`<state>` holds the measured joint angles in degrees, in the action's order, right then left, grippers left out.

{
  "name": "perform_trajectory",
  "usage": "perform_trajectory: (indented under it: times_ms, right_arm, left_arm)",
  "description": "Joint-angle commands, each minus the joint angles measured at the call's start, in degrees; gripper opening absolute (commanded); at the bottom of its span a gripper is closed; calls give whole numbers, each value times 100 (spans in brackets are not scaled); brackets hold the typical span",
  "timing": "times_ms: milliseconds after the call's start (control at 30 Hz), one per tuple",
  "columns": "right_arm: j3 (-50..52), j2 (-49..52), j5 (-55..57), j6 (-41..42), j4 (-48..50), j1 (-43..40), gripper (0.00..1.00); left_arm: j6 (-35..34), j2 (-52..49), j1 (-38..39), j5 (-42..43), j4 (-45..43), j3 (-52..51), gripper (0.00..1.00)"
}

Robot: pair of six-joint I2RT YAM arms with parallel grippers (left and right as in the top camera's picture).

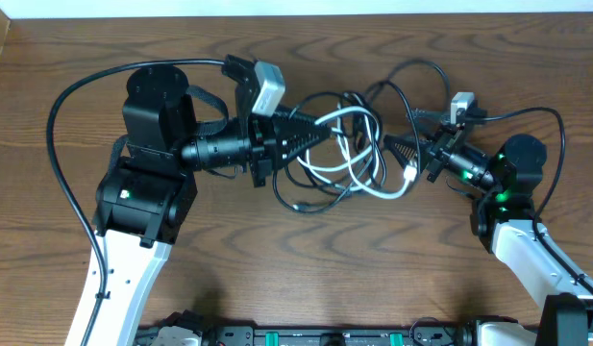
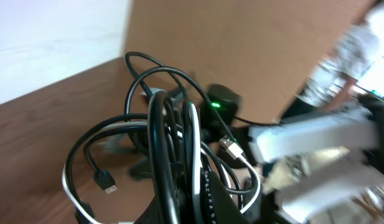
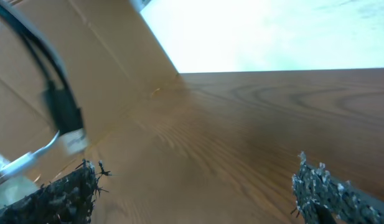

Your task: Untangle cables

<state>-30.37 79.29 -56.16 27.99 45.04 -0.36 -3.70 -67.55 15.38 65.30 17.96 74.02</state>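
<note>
The left tool is clamped shut on the cables; its wrist view shows several black strands pinched together with the white cable. Any pull from here would likely swing the whole tangle through the air, or draw the loops tighter rather than free one cord; a plug could also catch in a loop. The right tool stands wide open, holding nothing; closed carelessly, it may take two strands or none. The tangle hangs in the air between the two tools; its left edge is in the left tool, while the white cable's end sits just beside the right tool's fingers.
</note>
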Motion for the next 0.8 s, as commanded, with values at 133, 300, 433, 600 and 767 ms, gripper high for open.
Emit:
perform_trajectory:
  times_ms: [133,300,433,600,767]
  right_arm:
    - [-59,-31,-848,-87,1075,350,99]
    - [-59,-31,-1285,-81,1657,385,99]
    - [-59,-31,-1349,-81,1655,385,99]
    - [-59,-31,-1344,514,2437,382,97]
    - [-59,-31,-1349,1646,3807,385,98]
  left_arm:
    - [437,-94,-37,1421,-50,122,8]
    - [551,-105,-37,1838,-50,122,8]
    - [566,-105,-37,1939,-50,122,8]
    - [566,-105,-37,1974,-44,98,8]
    - [872,-105,-37,2299,-48,-63,8]
